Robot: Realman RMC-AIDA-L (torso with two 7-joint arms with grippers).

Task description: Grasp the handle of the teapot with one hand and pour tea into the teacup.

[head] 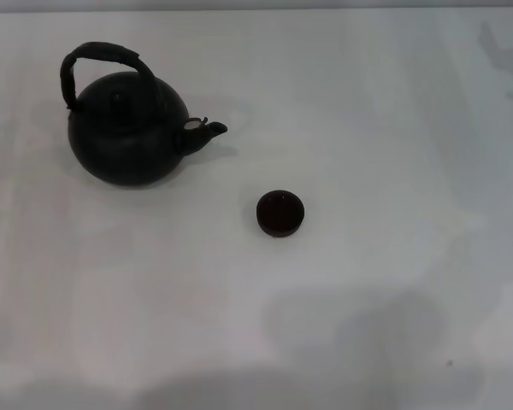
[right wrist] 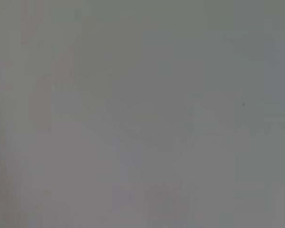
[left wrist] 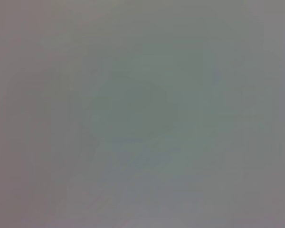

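Teapot (head: 128,132) is sitting upright on the white table (head: 393,128), far left; handle (head: 98,55) is arching over the lid, spout (head: 207,130) is pointing right; teacup (head: 280,213) is standing nearer and to the right of the pot, apart from it, just past the spout's line; neither pincer is showing in any view, so open or closed can't be told; both wrist views are showing only blank grey surface.
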